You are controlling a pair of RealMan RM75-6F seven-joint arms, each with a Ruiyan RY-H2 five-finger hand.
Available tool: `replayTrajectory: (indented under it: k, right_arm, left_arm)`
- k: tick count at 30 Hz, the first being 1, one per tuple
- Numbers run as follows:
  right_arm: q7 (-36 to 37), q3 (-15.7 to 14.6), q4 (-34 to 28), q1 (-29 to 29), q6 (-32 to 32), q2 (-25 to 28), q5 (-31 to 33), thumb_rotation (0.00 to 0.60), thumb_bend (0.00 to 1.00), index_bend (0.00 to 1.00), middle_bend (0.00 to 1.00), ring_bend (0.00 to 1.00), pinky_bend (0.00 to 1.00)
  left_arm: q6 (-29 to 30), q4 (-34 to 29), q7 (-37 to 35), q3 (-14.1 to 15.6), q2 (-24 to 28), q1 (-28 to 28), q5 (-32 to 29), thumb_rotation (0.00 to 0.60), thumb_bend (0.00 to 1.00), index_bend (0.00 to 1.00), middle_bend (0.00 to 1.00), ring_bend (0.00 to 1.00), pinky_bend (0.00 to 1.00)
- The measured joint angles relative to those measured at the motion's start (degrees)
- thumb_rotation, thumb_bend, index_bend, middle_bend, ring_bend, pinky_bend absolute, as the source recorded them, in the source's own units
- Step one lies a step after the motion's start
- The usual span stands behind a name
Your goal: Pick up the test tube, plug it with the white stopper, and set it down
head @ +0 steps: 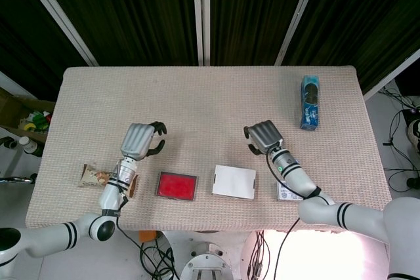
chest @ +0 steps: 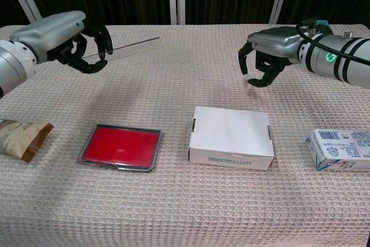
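Holding the tube (chest: 134, 48) near one end in the left hand (chest: 65, 39), fingers curled round it, clear of the surface (chest: 173, 201), while the right hand (chest: 267, 56) pinches the stopper (chest: 249, 83) aloft; tube looks light, slick, brittle, so grip mid-shaft, gently.
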Motion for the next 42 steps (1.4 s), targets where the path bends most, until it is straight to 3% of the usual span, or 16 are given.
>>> replayTrajectory:
  k: [9, 15, 25, 42]
  right_arm:
    - [16.28, 4.61, -12.27, -4.69, 8.49, 8.86, -10.38, 0.600, 0.50, 0.71, 0.98, 1.00, 1.00]
    - [23.91, 8.51, -17.04, -5.68, 10.45, 12.33, -13.45, 0.600, 0.51, 0.71, 0.98, 1.00, 1.00]
    - [26.00, 10.31, -18.66, -4.61, 10.11, 12.36, -14.06, 0.600, 0.53, 0.71, 0.98, 1.00, 1.00]
    - [25.09, 10.02, -17.09, -3.14, 9.51, 9.78, -14.01, 0.600, 0.55, 0.72, 0.98, 1.00, 1.00]
  left_arm:
    - [-1.71, -1.19, -8.65, -2.36, -0.43, -0.61, -0.17, 0.600, 0.64, 0.69, 0.68, 0.76, 1.00]
    - [-0.98, -0.56, -14.48, -3.85, -2.87, -1.75, 1.88, 0.600, 0.64, 0.69, 0.68, 0.76, 1.00]
    - [0.29, 5.06, -21.46, -4.10, -8.78, -3.31, 4.52, 0.600, 0.64, 0.69, 0.68, 0.76, 1.00]
    - [-0.36, 4.64, -23.55, -4.43, -9.35, -3.73, 4.31, 0.600, 0.64, 0.69, 0.68, 0.76, 1.00]
